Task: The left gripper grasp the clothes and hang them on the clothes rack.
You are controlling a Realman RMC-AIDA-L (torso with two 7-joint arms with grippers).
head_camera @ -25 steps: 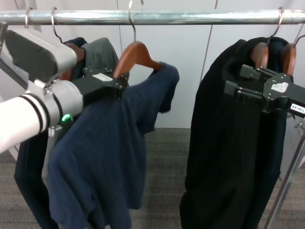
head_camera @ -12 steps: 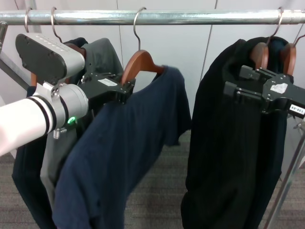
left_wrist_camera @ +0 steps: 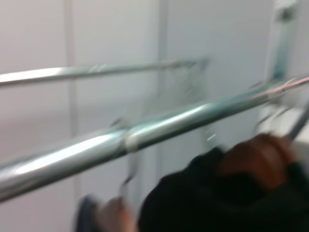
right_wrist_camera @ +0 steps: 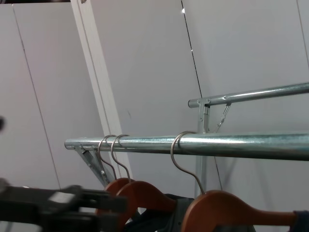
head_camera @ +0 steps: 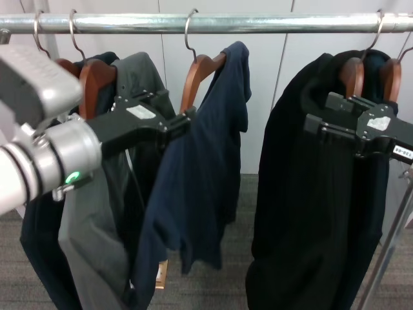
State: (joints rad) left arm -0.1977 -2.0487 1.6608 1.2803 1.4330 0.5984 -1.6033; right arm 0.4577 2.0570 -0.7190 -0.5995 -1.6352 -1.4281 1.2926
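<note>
The clothes (head_camera: 193, 174), a navy knit top on a brown wooden hanger (head_camera: 201, 72), hang turned edge-on to me. The hanger's metal hook (head_camera: 189, 29) sits over the clothes rack (head_camera: 258, 23), a silver rail across the top. My left gripper (head_camera: 186, 119) reaches in from the left and is open beside the hanger's lower shoulder. In the right wrist view the same hook (right_wrist_camera: 179, 153) curls over the rail (right_wrist_camera: 227, 144), with the left gripper (right_wrist_camera: 126, 203) low beside it. My right gripper (head_camera: 319, 110) is parked open in front of the black coats.
A grey-and-navy jacket (head_camera: 97, 213) on wooden hangers hangs just left of the clothes. Black coats (head_camera: 310, 206) on two hangers fill the right. A slanted support tube (head_camera: 387, 252) runs down at the far right. A gap of rail lies between the clothes and the coats.
My left gripper carried the hanger down and to the right, and its hook now sits over the rail. The navy top swung from spread out to edge-on. The right arm stayed still.
</note>
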